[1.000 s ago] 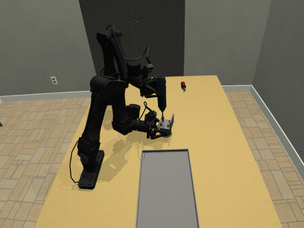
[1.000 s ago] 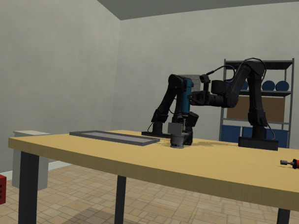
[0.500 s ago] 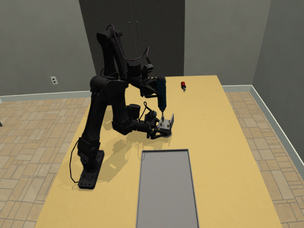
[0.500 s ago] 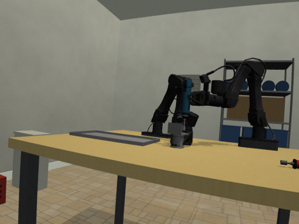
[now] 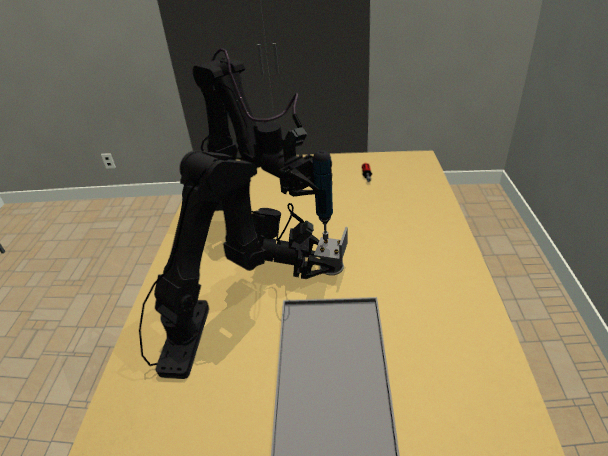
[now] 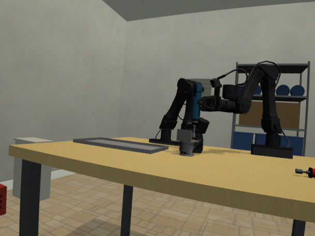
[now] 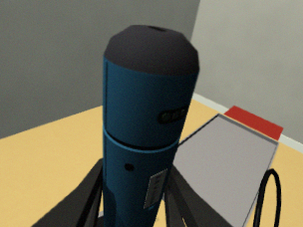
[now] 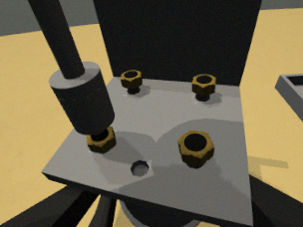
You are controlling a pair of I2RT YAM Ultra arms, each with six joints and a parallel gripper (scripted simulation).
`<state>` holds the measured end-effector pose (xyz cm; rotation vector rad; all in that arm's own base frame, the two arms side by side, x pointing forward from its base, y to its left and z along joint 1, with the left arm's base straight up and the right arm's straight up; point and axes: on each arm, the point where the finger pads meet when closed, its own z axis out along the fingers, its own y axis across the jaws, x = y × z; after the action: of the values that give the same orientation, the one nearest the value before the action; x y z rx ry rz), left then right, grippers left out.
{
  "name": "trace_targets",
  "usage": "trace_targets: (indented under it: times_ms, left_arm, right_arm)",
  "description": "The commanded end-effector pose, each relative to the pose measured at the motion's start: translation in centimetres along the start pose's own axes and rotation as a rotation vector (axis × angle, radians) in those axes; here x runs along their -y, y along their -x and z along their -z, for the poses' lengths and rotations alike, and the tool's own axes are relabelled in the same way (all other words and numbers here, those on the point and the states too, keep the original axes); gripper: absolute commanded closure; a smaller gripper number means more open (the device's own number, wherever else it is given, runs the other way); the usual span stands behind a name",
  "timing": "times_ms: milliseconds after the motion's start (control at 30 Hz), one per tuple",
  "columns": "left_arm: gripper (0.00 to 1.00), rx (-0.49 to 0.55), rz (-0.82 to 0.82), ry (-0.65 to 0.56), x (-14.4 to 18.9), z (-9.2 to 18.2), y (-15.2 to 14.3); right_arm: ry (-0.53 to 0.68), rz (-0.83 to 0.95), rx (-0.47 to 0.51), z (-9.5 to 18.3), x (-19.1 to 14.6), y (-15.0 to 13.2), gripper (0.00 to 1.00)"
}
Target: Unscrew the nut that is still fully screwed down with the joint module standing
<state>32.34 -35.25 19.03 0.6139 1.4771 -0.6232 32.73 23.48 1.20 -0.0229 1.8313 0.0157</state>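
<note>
My left gripper is shut on the dark blue nut driver, which stands nearly upright, socket down. In the right wrist view its socket is just above the front-left nut, which sits low on the bracket. The back-left nut and back-right nut sit raised on studs. The front-right nut shows no socket on it; its height is unclear. My right gripper is shut on the joint module, which stands upright under the bracket.
A grey tray lies on the table near the module. A red-handled tool lies at the table's far end in the top view. Both arms reach in close together, the left above the right.
</note>
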Motion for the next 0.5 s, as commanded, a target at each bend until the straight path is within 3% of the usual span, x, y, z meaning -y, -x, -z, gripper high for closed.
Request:
trace_targets:
  times_ms: [0,467]
  left_arm:
    - [0.58,0.126,0.016,0.003,-0.39,-0.33,3.92]
    - [0.58,0.12,0.015,-0.002,-0.19,-0.38,3.7]
  right_arm:
    - [0.003,0.002,-0.011,-0.3,-0.23,-0.22,0.41]
    - [0.003,0.002,-0.011,-0.3,-0.23,-0.22,0.41]
